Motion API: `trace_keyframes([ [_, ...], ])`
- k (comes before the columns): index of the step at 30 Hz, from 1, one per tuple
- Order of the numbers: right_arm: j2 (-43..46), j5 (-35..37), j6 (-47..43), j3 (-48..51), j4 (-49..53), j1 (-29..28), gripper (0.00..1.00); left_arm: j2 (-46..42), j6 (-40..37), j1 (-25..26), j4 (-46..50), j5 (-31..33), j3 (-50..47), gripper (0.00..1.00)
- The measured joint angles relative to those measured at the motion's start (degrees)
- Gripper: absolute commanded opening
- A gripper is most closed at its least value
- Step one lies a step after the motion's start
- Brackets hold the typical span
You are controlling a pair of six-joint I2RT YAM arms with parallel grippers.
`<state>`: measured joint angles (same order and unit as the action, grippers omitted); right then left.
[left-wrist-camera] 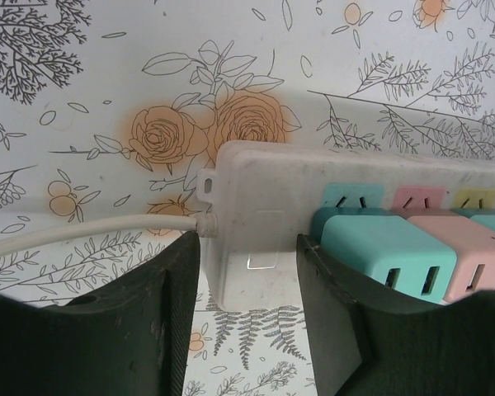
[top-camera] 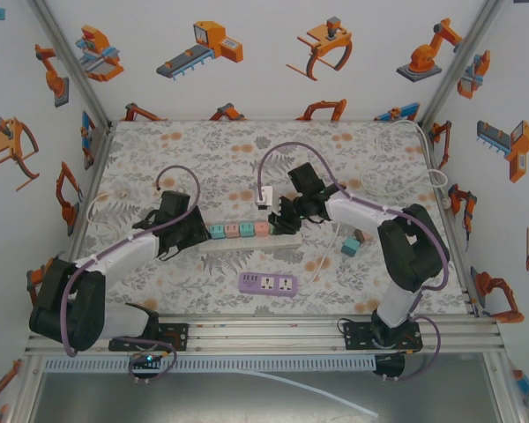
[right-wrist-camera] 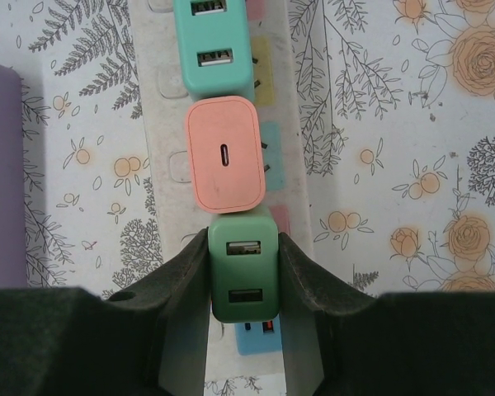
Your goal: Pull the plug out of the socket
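A long power strip lies in the middle of the tabletop, with a row of plugs on it. The left tool sits around its left end. The right tool sits around one plug near its right end. A small power strip lies in front of it, and a block lies to its right.

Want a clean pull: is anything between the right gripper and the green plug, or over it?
Nothing visible. The right gripper clamps the green plug on both sides; the pink plug sits beside it, not over it.

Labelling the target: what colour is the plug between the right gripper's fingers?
Green plug; best seen in the right wrist view.
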<state>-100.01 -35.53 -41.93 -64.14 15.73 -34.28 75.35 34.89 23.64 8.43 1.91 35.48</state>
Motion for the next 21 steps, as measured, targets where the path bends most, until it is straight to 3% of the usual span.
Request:
trace_keyframes([
  [10,-1.29,2.27,3.17,-4.94,5.31,-0.52,0.14,1.53,-2.56,0.02,-0.28,0.15,1.49,0.51],
  [21,-1.92,2.47,0.85,-6.32,9.73,-2.08,0.14,3.26,-2.49,0.28,0.35,1.33,2.80,0.51],
])
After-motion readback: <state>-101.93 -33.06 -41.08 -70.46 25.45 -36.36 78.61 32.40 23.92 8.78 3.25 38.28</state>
